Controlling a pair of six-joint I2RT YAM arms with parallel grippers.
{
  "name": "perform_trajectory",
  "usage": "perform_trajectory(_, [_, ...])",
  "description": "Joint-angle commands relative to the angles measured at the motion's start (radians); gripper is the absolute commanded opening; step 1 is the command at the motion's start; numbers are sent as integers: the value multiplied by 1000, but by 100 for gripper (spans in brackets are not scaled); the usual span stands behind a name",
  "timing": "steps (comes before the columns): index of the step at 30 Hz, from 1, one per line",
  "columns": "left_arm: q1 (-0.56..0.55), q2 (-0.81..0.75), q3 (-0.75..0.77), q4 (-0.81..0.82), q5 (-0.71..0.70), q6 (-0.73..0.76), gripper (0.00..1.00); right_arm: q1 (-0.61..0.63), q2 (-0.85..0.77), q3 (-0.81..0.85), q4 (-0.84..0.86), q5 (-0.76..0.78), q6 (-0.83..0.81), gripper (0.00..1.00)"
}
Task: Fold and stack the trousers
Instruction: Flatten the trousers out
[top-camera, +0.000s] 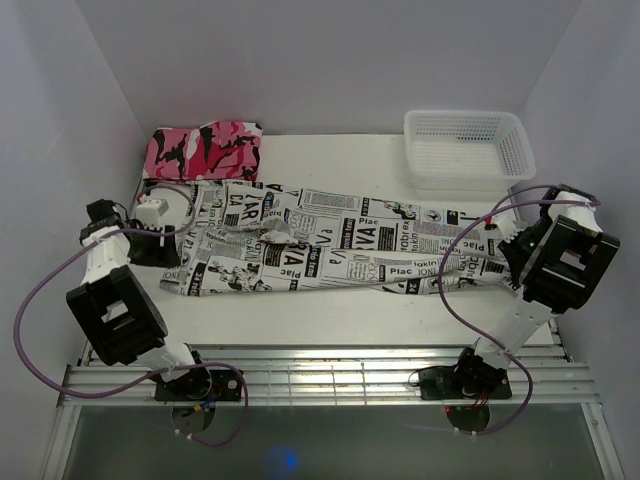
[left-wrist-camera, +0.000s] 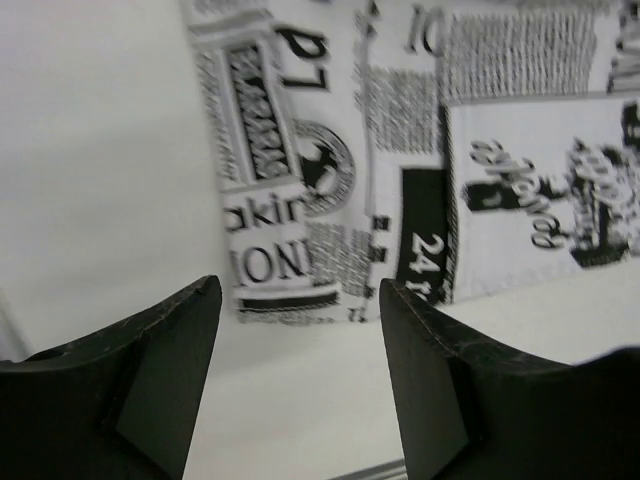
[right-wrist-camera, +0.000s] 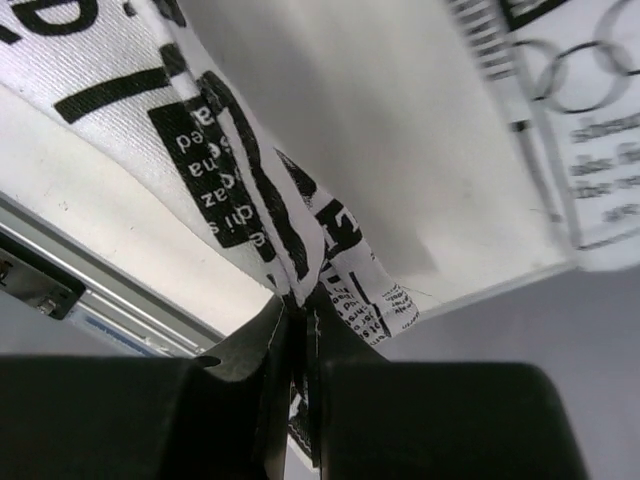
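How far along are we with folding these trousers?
Done: the trousers lie stretched out full length, waist on the left. In hand: the right gripper is shut on cloth at the leg end, and the left gripper is open and empty beside the waist end. Left: no crosswise fold shows yet, and nothing is stacked.

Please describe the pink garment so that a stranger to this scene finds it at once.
Start at the white table and go to its far left corner. The garment lies there, just beyond the newspaper-print trousers. It alone is pink, black and white camouflage.
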Motion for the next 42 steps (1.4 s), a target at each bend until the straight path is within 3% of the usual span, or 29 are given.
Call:
perform_trajectory(1, [-14, -81, -93, -49, 96, 96, 74, 3, 2, 104, -115, -115, -16, 8])
perform_trajectory(5, [-19, -83, -78, -49, 159, 110, 74, 61, 14, 70, -5, -114, 48, 11])
perform_trajectory(8, [-33, -61, -51, -54, 171, 98, 73, 103, 60, 120, 58, -169, 149, 28])
perform_trajectory(11, [-37, -52, -45, -38, 168, 67, 72, 124, 81, 180, 110, -226, 264, 66])
perform_trajectory(12, [-39, -52, -45, -34, 170, 63, 72, 123, 78, 186, 121, -225, 289, 99])
perform_trajectory(13, [-39, -55, -48, -32, 176, 58, 72, 118, 72, 190, 127, -218, 310, 90])
perform_trajectory(14, [-39, -61, -51, -31, 177, 53, 72, 112, 45, 183, 158, -206, 321, 90])
perform_trajectory(19, [-39, -87, -84, -6, 181, 27, 72, 17, -87, 148, 152, -182, 271, 90])
perform_trajectory(22, [-39, -101, -94, -3, 191, 23, 72, -21, -208, 55, 120, -185, 124, 99])
perform_trajectory(24, [-39, -104, -94, -8, 194, 20, 72, -38, -314, -81, 124, -175, 12, 78])
perform_trajectory(27, [-39, -101, -92, -12, 188, 4, 72, -32, -430, -247, 147, -212, -51, 62])
perform_trajectory(30, [-39, -98, -95, -32, 191, -7, 72, 31, -490, -330, 201, -269, -44, 57])
perform_trajectory(37, [-39, -112, -88, -77, 199, -2, 72, 398, -563, -493, 374, -304, 119, 56])
perform_trajectory(42, [-39, -113, -86, -89, 199, 1, 72, 572, -567, -541, 459, -306, 200, 55])
